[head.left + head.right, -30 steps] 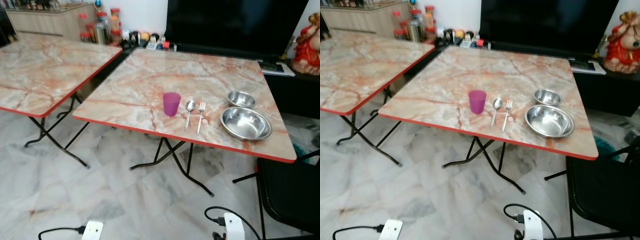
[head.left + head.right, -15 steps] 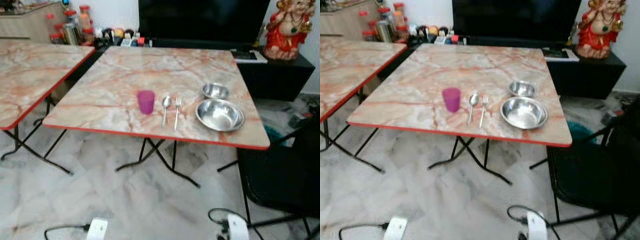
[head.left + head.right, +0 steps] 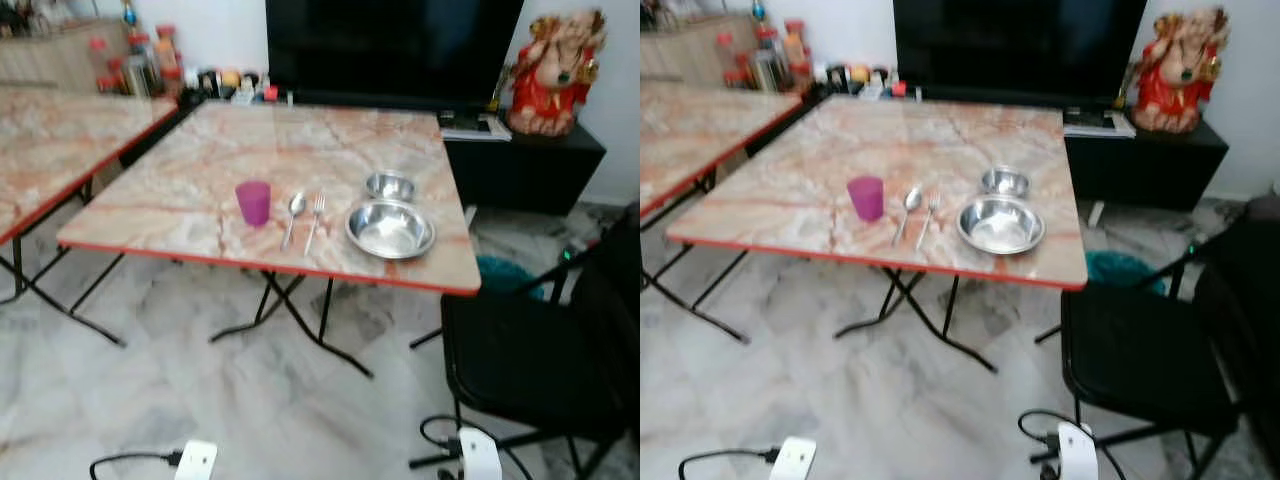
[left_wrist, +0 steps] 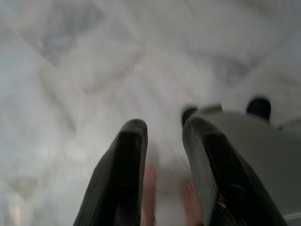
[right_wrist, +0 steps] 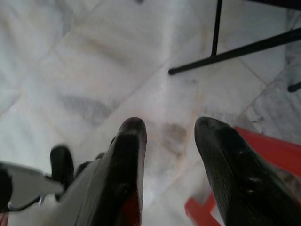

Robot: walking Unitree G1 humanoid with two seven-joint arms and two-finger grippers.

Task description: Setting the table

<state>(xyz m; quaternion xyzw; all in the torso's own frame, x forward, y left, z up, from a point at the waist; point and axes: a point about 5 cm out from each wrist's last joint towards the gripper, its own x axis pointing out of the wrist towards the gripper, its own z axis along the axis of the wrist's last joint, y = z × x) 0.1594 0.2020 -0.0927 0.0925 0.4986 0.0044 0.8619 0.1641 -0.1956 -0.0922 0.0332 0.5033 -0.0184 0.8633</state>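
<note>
The left gripper (image 4: 162, 136) hangs idle over the pale marble floor (image 4: 84, 61), its two black fingers a small gap apart and holding nothing; the right gripper (image 5: 169, 136) hangs likewise, fingers parted somewhat wider and empty, above the same floor near thin black metal legs (image 5: 225, 52); the table things lie well apart from both, up on the square marble-patterned folding table with a red edge (image 3: 200, 258); near its front edge, from left to right, stand a translucent purple plastic cup (image 3: 253, 202), upright, then a steel spoon (image 3: 293, 214) and a steel fork (image 3: 315, 218) lying side by side, just beside each other, handles toward the front edge, then a large shallow steel bowl (image 3: 390, 229) near the front right corner, with a smaller steel bowl (image 3: 389, 186) just behind it; a black chair (image 3: 540, 360) stands off the table's right front corner.
</note>
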